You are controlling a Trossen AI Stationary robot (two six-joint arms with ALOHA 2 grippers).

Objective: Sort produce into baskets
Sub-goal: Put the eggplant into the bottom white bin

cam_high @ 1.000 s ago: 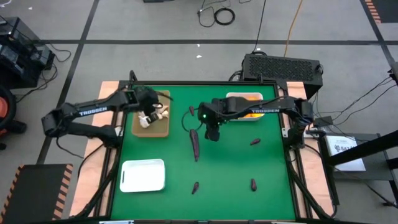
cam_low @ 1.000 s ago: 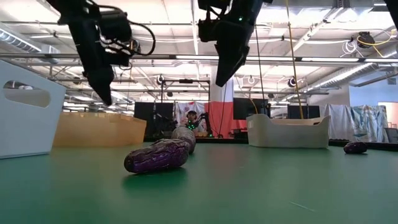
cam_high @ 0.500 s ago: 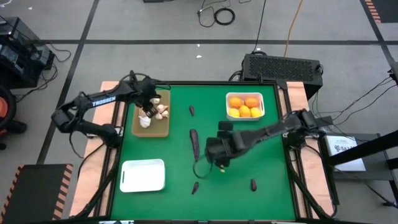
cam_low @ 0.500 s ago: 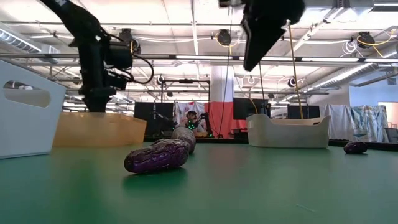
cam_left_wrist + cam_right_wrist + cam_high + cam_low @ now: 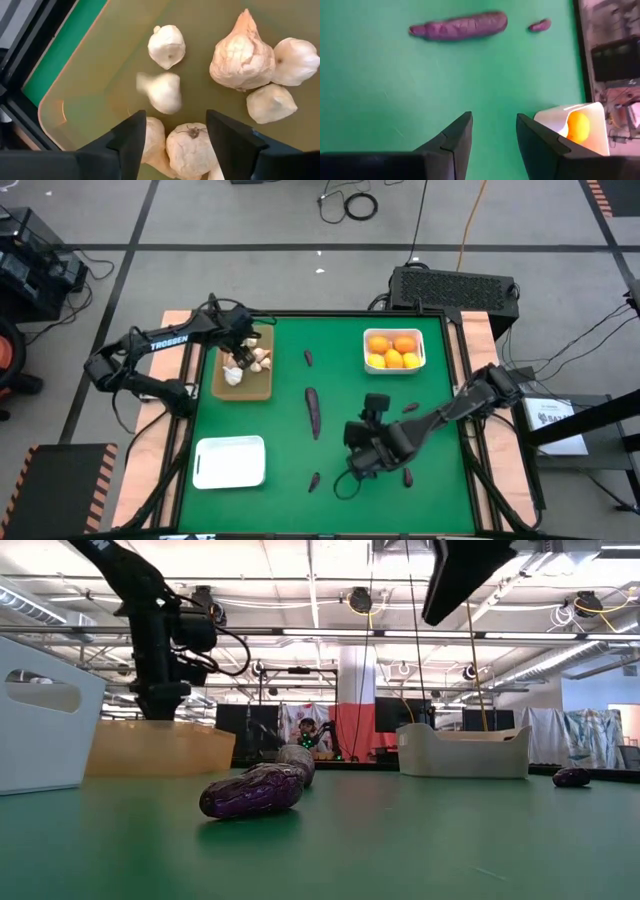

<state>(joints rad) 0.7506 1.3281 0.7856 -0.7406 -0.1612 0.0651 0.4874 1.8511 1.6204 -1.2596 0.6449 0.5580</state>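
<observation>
Left gripper (image 5: 172, 132) hangs over the wooden tray (image 5: 243, 385), fingers apart and holding nothing. A garlic bulb (image 5: 162, 92) shows blurred just beyond the fingertips, so it looks to be dropping among the other bulbs (image 5: 242, 52) already lying in that tray.

Right gripper (image 5: 492, 135) is above the green table (image 5: 440, 490) near its front, fingers open with a moderate gap and empty. In the high view it sits (image 5: 365, 455) close to a small eggplant piece (image 5: 407, 476), with another small piece (image 5: 314, 481) off to the other side.

The long eggplant (image 5: 314, 411) lies mid-table. More small pieces lie at (image 5: 308, 358) and (image 5: 410, 408). Oranges (image 5: 392, 350) are already in the far white tray (image 5: 394, 369). The near white tray (image 5: 230, 462) looks empty, so it is likely meant for the eggplants.

Step in hand, as a judgement: the right arm goes for a small eggplant near the front edge. To do it well:
- centre the fingers over the piece
- turn the wrist so the jaws close across its short side
- descend nearly to the mat before closing, since the pieces are low and may roll
- lift straight, then carry to the near white tray

The left arm should clear the wooden tray without bumping the bulbs.
</observation>
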